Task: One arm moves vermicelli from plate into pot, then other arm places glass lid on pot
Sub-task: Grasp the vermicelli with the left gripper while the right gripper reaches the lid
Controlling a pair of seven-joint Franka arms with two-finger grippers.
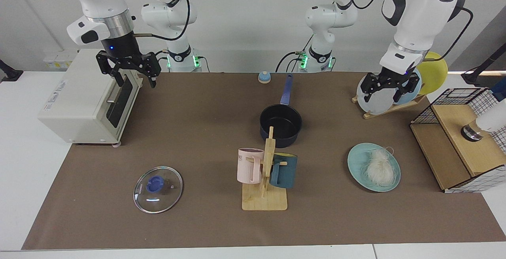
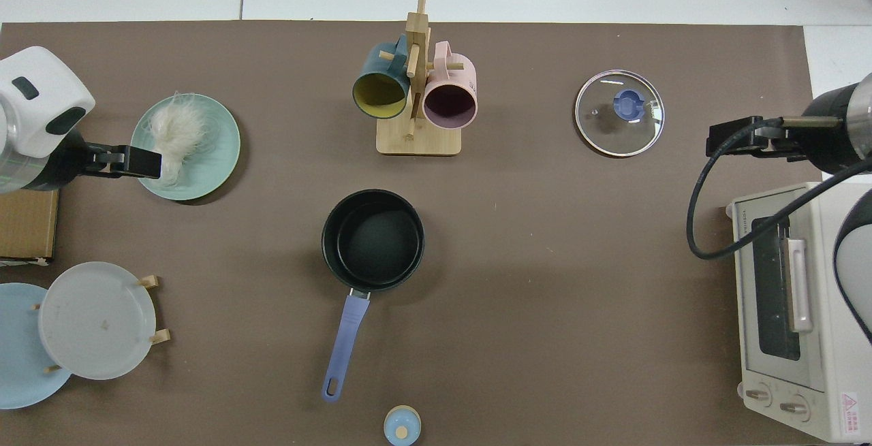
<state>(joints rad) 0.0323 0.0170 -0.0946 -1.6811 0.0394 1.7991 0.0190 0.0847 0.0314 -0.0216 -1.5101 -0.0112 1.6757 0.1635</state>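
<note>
Right gripper (image 1: pixel 133 76) hangs spread by the toaster oven (image 1: pixel 85 101); glass lid (image 1: pixel 158 189) lies below. Pot (image 1: pixel 280 124) sits empty. Vermicelli (image 1: pixel 380 167) rests on the teal plate (image 1: pixel 357 164) (left gripper (image 1: pixel 387 93) above, parted): pinch the nest centrally, lift clear.

White jointed arms (image 1: pixel 415 14) — dark rings, black cables
</note>
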